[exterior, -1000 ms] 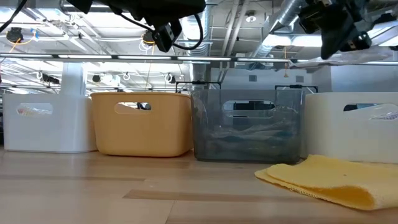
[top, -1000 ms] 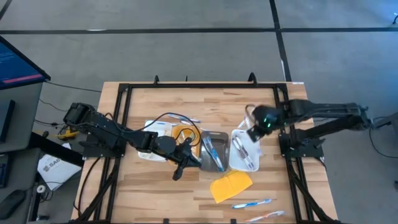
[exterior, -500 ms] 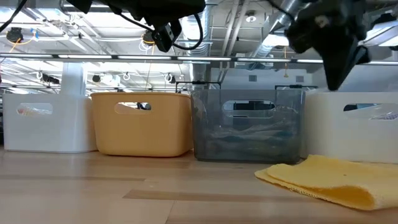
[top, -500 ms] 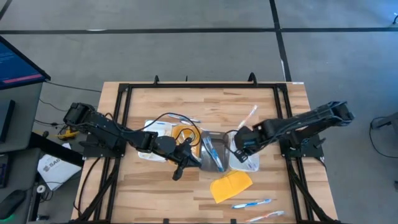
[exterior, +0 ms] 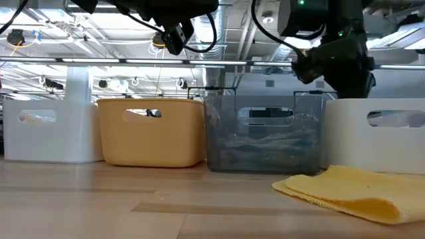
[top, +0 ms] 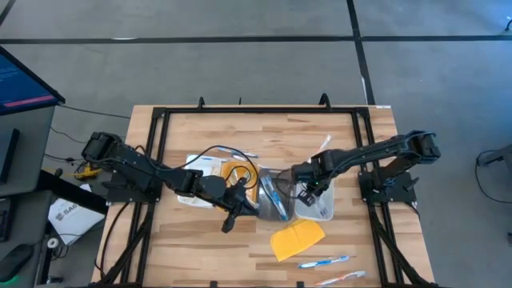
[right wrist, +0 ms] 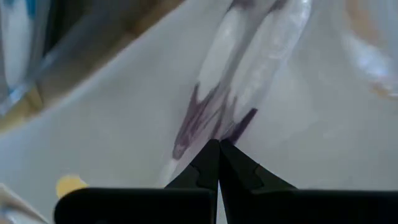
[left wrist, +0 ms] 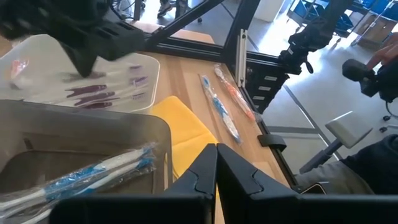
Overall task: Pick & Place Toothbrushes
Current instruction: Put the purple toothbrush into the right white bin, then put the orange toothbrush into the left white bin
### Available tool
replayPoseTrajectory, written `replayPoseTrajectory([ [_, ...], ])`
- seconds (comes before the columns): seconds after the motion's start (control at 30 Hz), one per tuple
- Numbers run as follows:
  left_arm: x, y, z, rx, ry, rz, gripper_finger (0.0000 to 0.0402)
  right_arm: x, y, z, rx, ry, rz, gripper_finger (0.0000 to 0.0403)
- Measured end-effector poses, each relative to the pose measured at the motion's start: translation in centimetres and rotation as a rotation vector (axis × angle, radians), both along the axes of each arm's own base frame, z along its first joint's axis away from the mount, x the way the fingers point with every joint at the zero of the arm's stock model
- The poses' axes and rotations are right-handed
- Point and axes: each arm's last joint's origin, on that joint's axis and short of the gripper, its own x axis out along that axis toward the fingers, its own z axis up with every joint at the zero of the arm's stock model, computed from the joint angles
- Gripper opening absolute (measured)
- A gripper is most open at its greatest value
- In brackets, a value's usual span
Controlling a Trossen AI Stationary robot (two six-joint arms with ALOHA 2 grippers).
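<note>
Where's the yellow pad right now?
High view: the yellow pad lies on the table's near right, just in front of the grey tray and white tray.

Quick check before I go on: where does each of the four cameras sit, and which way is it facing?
High: overhead, straight down; both arms, right gripper over white tray.
Low: table height, level; trays, yellow pad, arms above.
Left wrist: past shut left gripper to grey tray, loose toothbrushes.
Right wrist: shut fingers close over purple toothbrushes.
Shared: white tray.

The table [top: 240,240] is pale, matt wood. The yellow pad [exterior: 352,189] looks like soft cloth. The grey tray [left wrist: 74,130] seems smooth translucent plastic.
</note>
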Motion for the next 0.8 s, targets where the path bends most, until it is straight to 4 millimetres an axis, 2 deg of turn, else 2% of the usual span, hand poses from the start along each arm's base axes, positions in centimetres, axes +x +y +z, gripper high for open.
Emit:
replayPoseTrajectory([
  [0.17, 0.0, 0.0, 0.0, 0.0, 0.0, 0.0, 0.0001, 0.3, 0.0, -0.8, 0.007, 0.042, 0.023, 0.0012],
  [0.33, 0.0, 0.0, 0.0, 0.001, 0.0, 0.0, 0.0001, 0.1, -0.3, -0.5, 0.009, 0.03, 0.028, 0.0066],
  [0.47, 0.0, 0.0, 0.0, 0.001, -0.001, 0.0, 0.0001, -0.1, -0.3, 1.3, 0.015, -0.002, 0.035, 0.013],
  [0.67, 0.0, 0.0, 0.0, 0.001, 0.0, 0.0, 0.0001, -0.3, -0.2, 5.1, 0.019, -0.072, 0.051, 0.0241],
  [0.8, 0.0, 0.0, 0.0, 0.001, 0.0, 0.0, 0.0001, -1.5, 0.0, 7.4, 0.021, -0.06, 0.063, 0.0279],
])
